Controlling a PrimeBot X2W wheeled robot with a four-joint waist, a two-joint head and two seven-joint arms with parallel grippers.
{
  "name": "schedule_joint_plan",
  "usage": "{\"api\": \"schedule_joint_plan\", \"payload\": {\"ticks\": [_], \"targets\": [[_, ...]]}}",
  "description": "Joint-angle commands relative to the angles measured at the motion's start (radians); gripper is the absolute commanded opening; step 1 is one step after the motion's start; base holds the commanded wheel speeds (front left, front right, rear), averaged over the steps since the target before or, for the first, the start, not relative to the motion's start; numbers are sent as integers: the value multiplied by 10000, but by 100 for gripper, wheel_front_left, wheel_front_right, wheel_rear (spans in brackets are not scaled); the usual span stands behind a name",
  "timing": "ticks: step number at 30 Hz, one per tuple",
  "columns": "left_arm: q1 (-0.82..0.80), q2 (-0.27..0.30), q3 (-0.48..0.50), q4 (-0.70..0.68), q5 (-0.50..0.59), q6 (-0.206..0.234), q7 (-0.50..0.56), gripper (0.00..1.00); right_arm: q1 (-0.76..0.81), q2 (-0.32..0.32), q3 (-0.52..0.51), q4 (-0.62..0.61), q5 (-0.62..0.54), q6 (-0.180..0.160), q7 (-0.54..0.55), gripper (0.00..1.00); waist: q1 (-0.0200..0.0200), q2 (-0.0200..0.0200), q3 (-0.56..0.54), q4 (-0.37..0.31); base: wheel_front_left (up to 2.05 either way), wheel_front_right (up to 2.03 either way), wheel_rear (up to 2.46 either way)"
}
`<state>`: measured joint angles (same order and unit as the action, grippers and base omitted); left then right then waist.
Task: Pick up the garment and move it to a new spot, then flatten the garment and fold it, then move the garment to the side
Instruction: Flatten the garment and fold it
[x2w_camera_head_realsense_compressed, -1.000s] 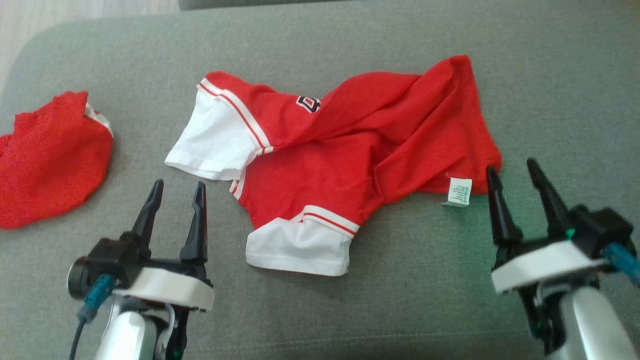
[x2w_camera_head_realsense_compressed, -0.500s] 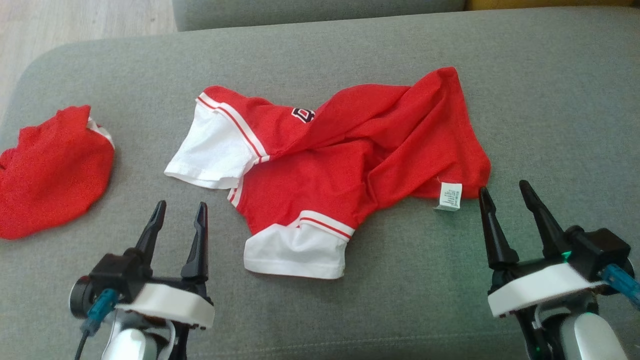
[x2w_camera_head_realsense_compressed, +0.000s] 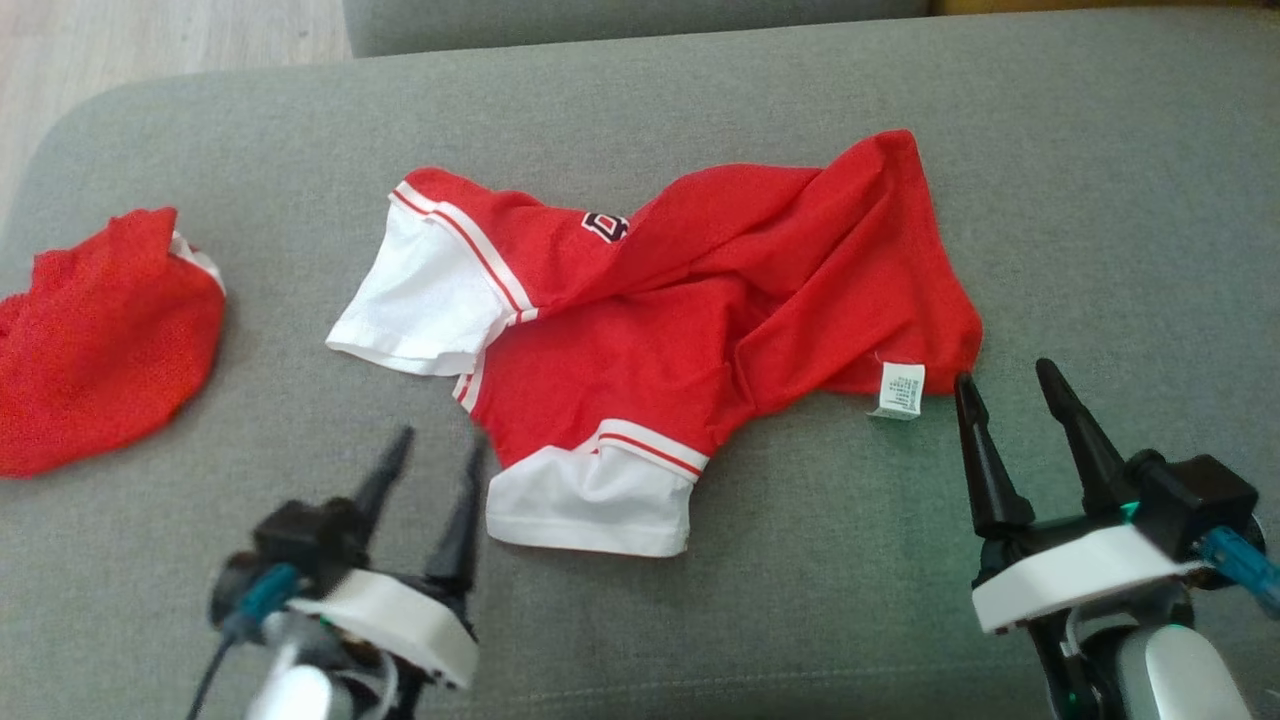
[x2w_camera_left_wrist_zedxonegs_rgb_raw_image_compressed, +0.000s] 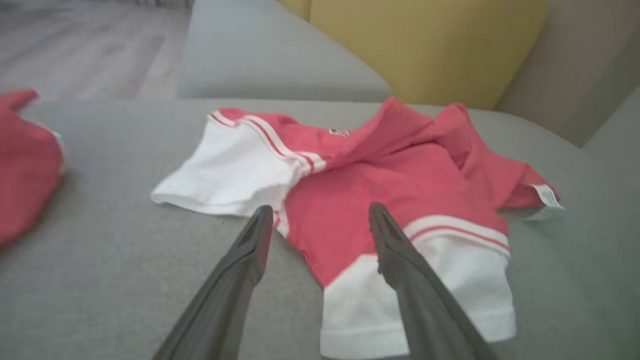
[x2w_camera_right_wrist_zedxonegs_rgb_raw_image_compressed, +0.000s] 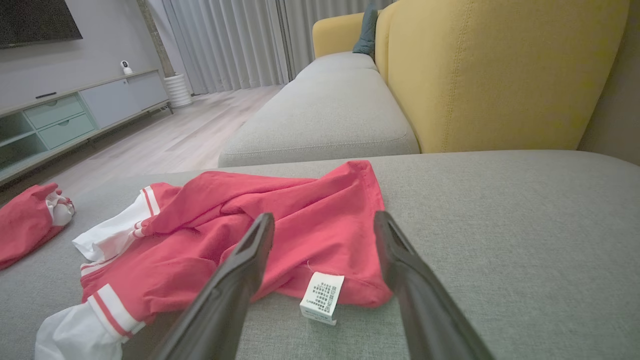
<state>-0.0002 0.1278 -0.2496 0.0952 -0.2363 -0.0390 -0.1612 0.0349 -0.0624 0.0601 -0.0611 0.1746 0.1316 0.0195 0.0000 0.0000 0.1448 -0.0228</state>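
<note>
Two gaping claws (x2w_camera_head_realsense_compressed: 442, 437) (x2w_camera_head_realsense_compressed: 1003, 373) near rumpled garment (x2w_camera_head_realsense_compressed: 650, 330)

Soft even daylight, faint shadows, left end effector (x2w_camera_head_realsense_compressed: 442, 437) blurred — wrist views hazy

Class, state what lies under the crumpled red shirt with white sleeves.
The grey fabric cushion shows all around the red white-sleeved shirt, which lies on it; anything beneath the folds is hidden.

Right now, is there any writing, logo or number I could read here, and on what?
White care tag at the edge of the red shirt: printed lines, too small to read.
Black-and-white emblem on the shirt's chest: partly hidden by a fold, unreadable.
</note>
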Motion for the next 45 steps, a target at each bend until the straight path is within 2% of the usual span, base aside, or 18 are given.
{"api": "schedule_joint_plan", "payload": {"ticks": [1, 4, 9, 22, 23, 24, 25, 26, 35, 45], "targets": [[-195, 59, 103, -167, -195, -157, 370, 100, -155, 20, 253, -382, -67, -9, 39, 100, 0, 0, 48, -6, 0, 0, 0], [-183, -60, -225, 206, -656, -429, 1077, 100, -215, 35, 304, -366, -61, -9, 40, 100, 0, 0, 152, -46, 0, 0, 0], [-325, -93, -540, 1066, -1180, -640, 1894, 100, -326, 60, 379, -325, -51, -9, 19, 100, 0, 0, 318, -167, 0, 0, 0], [-1028, 22, -625, 2316, -1473, -741, 1840, 97, -414, 100, 253, -222, -35, -9, -33, 100, 0, 0, 596, -330, 0, 0, 0], [-1057, 27, -627, 2352, -1481, -741, 1822, 84, -419, 102, 243, -215, -36, -9, -30, 100, 0, 0, 603, -330, 0, 0, 0], [-1079, 34, -631, 2386, -1485, -741, 1806, 65, -421, 104, 239, -207, -35, -9, -28, 100, 0, 0, 602, -331, 0, 0, 0], [-1098, 46, -634, 2418, -1494, -743, 1794, 40, -419, 106, 238, -196, -31, -9, -23, 100, 0, 0, 609, -333, 0, 0, 0], [-1140, 72, -664, 2483, -1506, -750, 1792, 0, -419, 109, 226, -143, -14, -9, -4, 100, 0, 0, 619, -328, 0, 0, 0], [-1237, 151, -715, 2525, -1539, -713, 1714, 0, -598, -91, -272, 691, -67, -9, 519, 100, 0, 0, 708, -225, 0, 0, 0], [-1661, 127, -899, 2354, -1435, -686, 1547, 0, -1934, -661, -563, 2192, 55, -9, 1179, 100, 0, 0, 1290, 126, 0, 0, 0]]}}
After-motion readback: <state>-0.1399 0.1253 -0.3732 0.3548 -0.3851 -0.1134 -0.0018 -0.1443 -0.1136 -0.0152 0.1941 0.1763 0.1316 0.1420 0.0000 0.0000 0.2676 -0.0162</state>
